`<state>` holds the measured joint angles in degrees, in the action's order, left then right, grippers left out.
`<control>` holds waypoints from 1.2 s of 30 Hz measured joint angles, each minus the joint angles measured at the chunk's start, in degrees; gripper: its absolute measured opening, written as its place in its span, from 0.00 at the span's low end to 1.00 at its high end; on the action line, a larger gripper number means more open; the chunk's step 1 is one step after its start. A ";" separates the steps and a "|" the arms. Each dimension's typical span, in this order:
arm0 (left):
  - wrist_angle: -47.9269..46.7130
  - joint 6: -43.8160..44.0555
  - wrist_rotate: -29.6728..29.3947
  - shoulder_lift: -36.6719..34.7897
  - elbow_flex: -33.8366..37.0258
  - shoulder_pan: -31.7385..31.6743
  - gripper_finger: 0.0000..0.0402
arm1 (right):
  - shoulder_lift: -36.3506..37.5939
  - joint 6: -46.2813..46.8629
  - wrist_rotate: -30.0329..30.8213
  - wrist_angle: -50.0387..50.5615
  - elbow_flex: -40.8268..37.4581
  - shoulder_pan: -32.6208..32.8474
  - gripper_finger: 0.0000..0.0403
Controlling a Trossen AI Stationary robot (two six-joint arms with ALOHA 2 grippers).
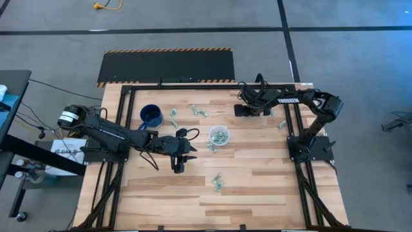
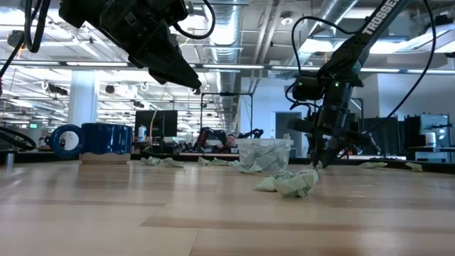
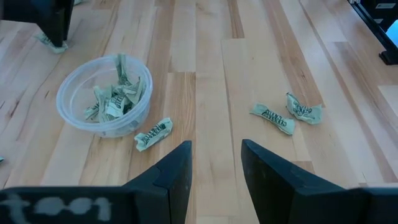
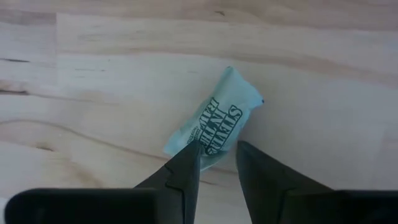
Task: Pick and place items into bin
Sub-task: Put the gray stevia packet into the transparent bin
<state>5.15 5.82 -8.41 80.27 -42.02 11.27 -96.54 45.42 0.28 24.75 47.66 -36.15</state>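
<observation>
The clear cup (image 1: 219, 135) (image 3: 102, 93) stands mid-table with several green-and-white wrapped items inside. More items lie loose on the wood: one beside the cup (image 3: 153, 132), two near the front (image 3: 273, 118) (image 1: 218, 182), and others toward the far edge (image 1: 198, 111). My right gripper (image 4: 219, 149) (image 1: 239, 111) is down at the table near the far edge, its fingers closing in on one item (image 4: 214, 127). My left gripper (image 3: 216, 152) (image 1: 177, 169) hangs open above the table, left of the cup, and holds nothing. My right gripper is closing on one wrapped item at its near end (image 4: 208, 152), not yet pinched between the two fingertips. One fingertip (image 4: 189, 158) covers a corner of the wrapper. The fingers come from above, pointing down. The item lies flat on the table, its other end sticking out ahead of the fingers.
A dark blue mug (image 1: 151, 116) (image 2: 106, 139) stands left of the cup near the far edge. A loose item (image 1: 282, 124) lies by the right arm's frame. Black frame rails run along both table sides. Bare wood lies toward the near edge.
</observation>
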 joint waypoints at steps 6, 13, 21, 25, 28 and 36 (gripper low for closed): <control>0.00 0.00 -0.01 0.00 0.00 0.00 0.32 | -0.10 -2.57 0.09 0.01 0.00 -0.04 0.14; 0.00 0.00 0.00 0.00 0.00 0.00 0.32 | -0.14 -8.20 0.06 -1.31 0.00 -0.04 0.01; 0.00 -0.02 -0.01 0.00 0.00 0.00 0.32 | 3.30 -13.31 -0.93 3.32 2.70 1.61 0.00; 0.00 -0.04 -0.01 0.00 0.00 0.00 0.32 | 7.36 -18.17 -1.01 6.39 4.25 5.31 0.00; 0.00 -0.02 -0.01 0.00 0.00 0.00 0.32 | 10.94 -23.17 -1.12 5.92 4.57 10.01 0.00; 0.05 -0.02 -0.01 0.00 0.00 0.00 0.32 | 14.16 -33.76 -1.82 4.53 4.57 25.03 0.00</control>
<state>5.20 5.80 -8.43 80.27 -42.02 11.27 -82.38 11.67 -1.54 29.28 52.23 -11.12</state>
